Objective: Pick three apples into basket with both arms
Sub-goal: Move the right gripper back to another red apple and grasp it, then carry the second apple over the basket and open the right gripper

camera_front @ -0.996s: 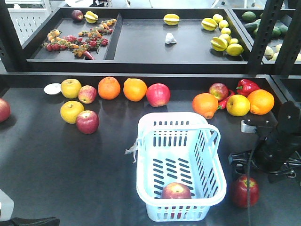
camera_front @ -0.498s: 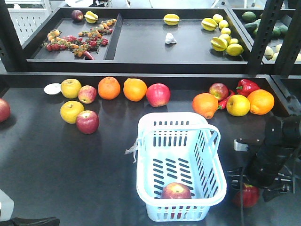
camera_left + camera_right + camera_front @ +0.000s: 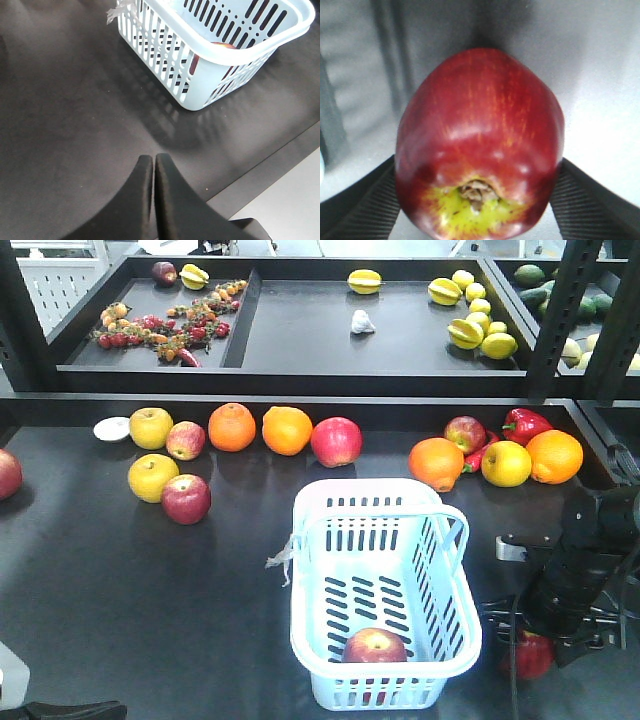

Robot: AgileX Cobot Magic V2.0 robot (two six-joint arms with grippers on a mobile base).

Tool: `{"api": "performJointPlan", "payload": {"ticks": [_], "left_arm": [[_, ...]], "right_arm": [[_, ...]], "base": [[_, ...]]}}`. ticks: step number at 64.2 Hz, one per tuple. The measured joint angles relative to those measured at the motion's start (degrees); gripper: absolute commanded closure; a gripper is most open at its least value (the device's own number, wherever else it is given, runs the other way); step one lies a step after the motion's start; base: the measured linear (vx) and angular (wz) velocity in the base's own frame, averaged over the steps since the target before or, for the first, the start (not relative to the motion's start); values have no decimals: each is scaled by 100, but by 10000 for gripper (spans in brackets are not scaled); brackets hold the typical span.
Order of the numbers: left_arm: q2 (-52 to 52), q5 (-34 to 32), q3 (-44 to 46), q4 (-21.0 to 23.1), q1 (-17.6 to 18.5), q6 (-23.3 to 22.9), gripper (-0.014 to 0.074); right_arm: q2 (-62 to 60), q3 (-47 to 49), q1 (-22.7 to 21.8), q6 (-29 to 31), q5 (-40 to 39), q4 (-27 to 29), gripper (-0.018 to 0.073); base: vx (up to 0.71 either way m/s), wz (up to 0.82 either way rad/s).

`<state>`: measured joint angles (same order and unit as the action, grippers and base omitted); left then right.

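Dark matte table (image 3: pixel 120 600); shelf with mixed fruit behind it.

Basket (image 3: pixel 400 670): mid-table, upright. First apple (image 3: pixel 375 644) lies inside, at the near end.

Second apple (image 3: pixel 480 130): on the right of the basket, close to the table's front edge, under the right arm. Right gripper (image 3: pixel 477 200): one finger (image 3: pixel 365 210) on each side of this apple, both against its skin. The stem end with its yellow patch faces the wrist camera. Cannot tell whether the apple is off the table.

Left gripper (image 3: pixel 153 167): fingers pressed flat together, nothing between them. It hangs over bare table near the front edge, apart from the basket's corner.

Third apple (image 3: pixel 186 498): on the table well left of the basket, just beside a yellow fruit (image 3: pixel 153 477). Oranges, more apples and a red pepper (image 3: pixel 525 423) line the back.
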<state>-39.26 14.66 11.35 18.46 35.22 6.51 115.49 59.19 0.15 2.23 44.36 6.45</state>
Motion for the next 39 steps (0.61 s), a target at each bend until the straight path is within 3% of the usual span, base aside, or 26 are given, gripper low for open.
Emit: {"api": "performJointPlan", "payload": {"ticks": [14, 39], "left_arm": [[0, 0, 0, 0, 0, 0, 604], [0, 0, 0, 0, 0, 0, 604]], "right_arm": [[-203, 0, 0, 79, 100, -24, 554], [-1908, 0, 0, 210, 961, -34, 552]], "base": [[0, 0], [0, 0]]}}
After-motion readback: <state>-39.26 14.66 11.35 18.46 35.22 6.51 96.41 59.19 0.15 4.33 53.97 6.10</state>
